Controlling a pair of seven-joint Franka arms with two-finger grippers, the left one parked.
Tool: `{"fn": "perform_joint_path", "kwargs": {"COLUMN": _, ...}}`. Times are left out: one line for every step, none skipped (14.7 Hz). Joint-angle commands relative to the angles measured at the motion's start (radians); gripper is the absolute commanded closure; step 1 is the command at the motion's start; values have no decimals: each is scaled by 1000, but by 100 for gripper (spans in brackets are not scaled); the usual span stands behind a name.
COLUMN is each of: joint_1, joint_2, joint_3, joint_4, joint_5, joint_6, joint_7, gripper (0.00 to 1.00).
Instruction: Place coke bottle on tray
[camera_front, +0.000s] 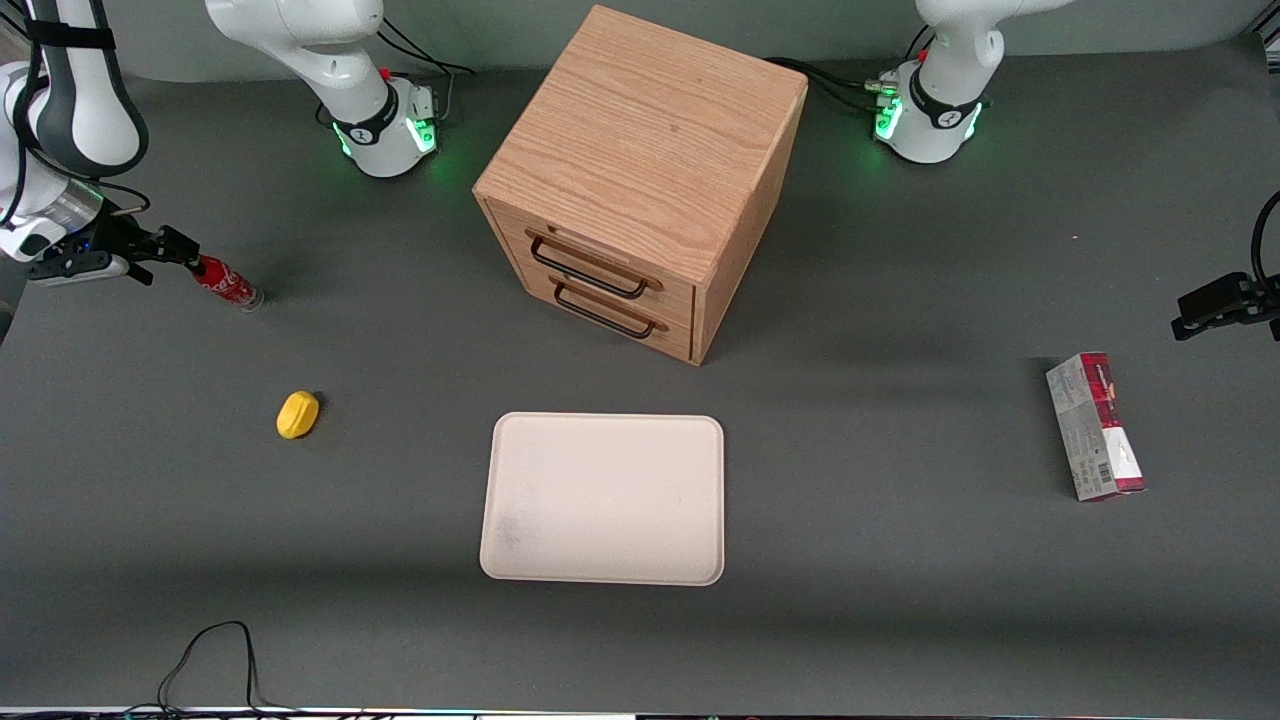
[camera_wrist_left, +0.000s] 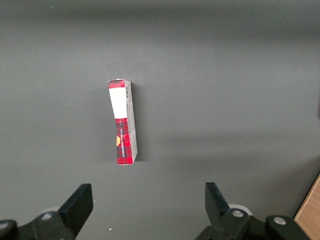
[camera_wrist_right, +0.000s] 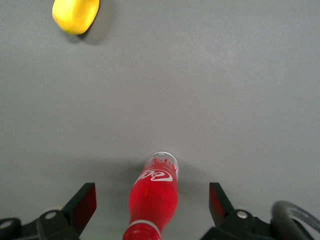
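The coke bottle (camera_front: 228, 283) stands upright on the dark table, toward the working arm's end, with its red cap pointing at my gripper (camera_front: 175, 250). In the right wrist view the coke bottle (camera_wrist_right: 154, 192) sits between the two fingers of the gripper (camera_wrist_right: 151, 197), which is open, with a clear gap on each side of the bottle. The cream tray (camera_front: 602, 498) lies flat with nothing on it, in front of the cabinet and nearer to the front camera than the bottle.
A wooden drawer cabinet (camera_front: 640, 180) stands mid-table. A small yellow object (camera_front: 298, 414) (camera_wrist_right: 76, 15) lies between bottle and tray. A red-and-grey carton (camera_front: 1094, 425) (camera_wrist_left: 123, 122) lies toward the parked arm's end. A black cable (camera_front: 210, 660) loops at the table's front edge.
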Motion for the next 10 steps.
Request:
{"fn": "perform_joint_path", "kwargs": {"joint_1": -20, "joint_2": -27, "joint_3": -2, "joint_4": -41, "joint_5": -14, "joint_6": 15, "joint_7": -16, "gripper": 0}}
{"fn": "perform_joint_path", "kwargs": {"joint_1": -20, "joint_2": -24, "joint_3": -4, "joint_4": -44, "joint_5": -14, "joint_6": 15, "joint_7": -16, "gripper": 0}}
{"fn": "perform_joint_path", "kwargs": {"joint_1": -20, "joint_2": -23, "joint_3": -5, "joint_4": -44, "joint_5": -14, "joint_6": 15, "joint_7": -17, "gripper": 0}}
{"fn": "perform_joint_path", "kwargs": {"joint_1": -20, "joint_2": -15, "joint_3": -5, "joint_4": -44, "joint_5": -16, "joint_6": 15, "joint_7": -16, "gripper": 0}}
{"fn": "perform_joint_path", "kwargs": {"joint_1": -20, "joint_2": -8, "joint_3": -5, "joint_4": -44, "joint_5": -16, "joint_6": 15, "joint_7": -16, "gripper": 0}}
{"fn": "perform_joint_path", "kwargs": {"joint_1": -20, "joint_2": -3, "joint_3": -5, "joint_4": -44, "joint_5": -17, "joint_6": 15, "joint_7": -17, "gripper": 0}}
{"fn": "perform_joint_path", "kwargs": {"joint_1": -20, "joint_2": -1, "joint_3": -5, "joint_4": -44, "joint_5": -37, "joint_6": 13, "joint_7": -13, "gripper": 1}}
{"fn": "perform_joint_path", "kwargs": {"joint_1": -21, "joint_2": -1, "joint_3": -5, "joint_4": -44, "joint_5": -68, "joint_6": 13, "joint_7": -5, "gripper": 1}}
{"fn": "perform_joint_path", "kwargs": {"joint_1": -21, "joint_2": 0, "joint_3": -5, "joint_4": -44, "joint_5": -82, "joint_6": 13, "joint_7": -2, "gripper": 3}}
{"fn": "perform_joint_path", "kwargs": {"joint_1": -20, "joint_2": 3, "joint_3": -5, "joint_4": -44, "joint_5": -83, "joint_6": 13, "joint_7": 2, "gripper": 5}}
